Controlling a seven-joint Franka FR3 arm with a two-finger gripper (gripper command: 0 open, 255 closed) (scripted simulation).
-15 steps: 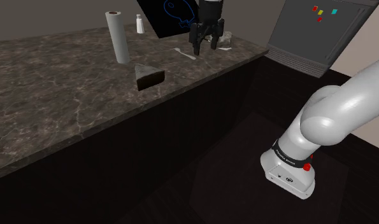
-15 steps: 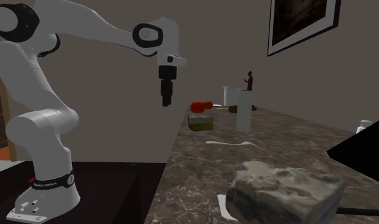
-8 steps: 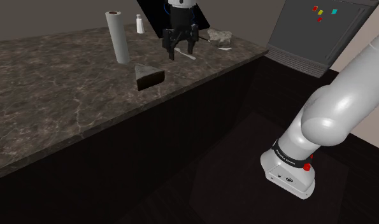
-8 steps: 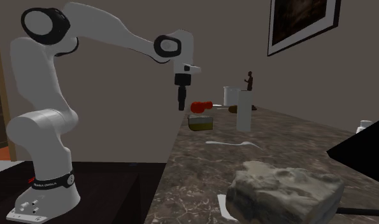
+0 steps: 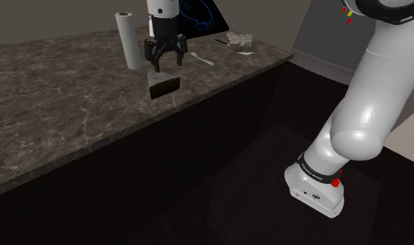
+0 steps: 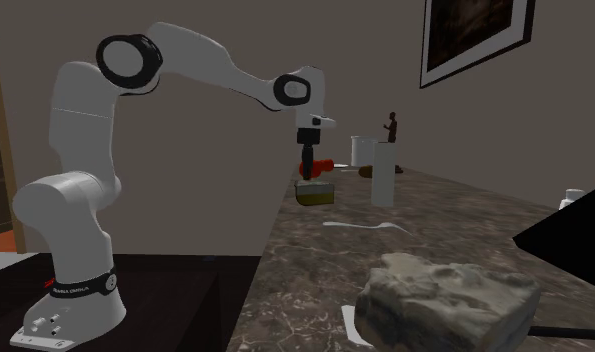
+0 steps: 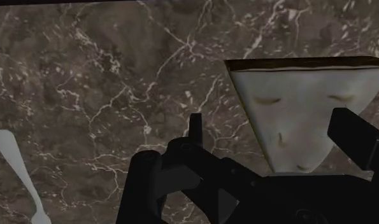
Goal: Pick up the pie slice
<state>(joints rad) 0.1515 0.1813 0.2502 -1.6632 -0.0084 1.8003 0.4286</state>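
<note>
The pie slice (image 5: 162, 84) is a wedge with a pale top and dark sides, lying near the front edge of the dark marble counter (image 5: 59, 90). My black gripper (image 5: 164, 61) hangs just above it, pointing down, fingers apart and holding nothing. In the second exterior view the gripper (image 6: 307, 172) hovers right over the slice (image 6: 315, 193). In the wrist view the slice (image 7: 302, 105) lies below the gripper (image 7: 272, 137), its narrow tip between the two open fingers (image 7: 353, 133), with no contact.
A tall paper roll (image 5: 129, 40) stands just behind the slice. A white spoon (image 5: 202, 60) and a rough grey lump (image 5: 240, 40) lie toward the shoulder view's right. A dark panel (image 5: 198, 14) leans at the back. The counter edge drops off in front.
My gripper has travelled along the counter toward the shoulder view's left, from high up in front of the counter's edge to above the pie slice, and has stayed open. The objects have not moved.
</note>
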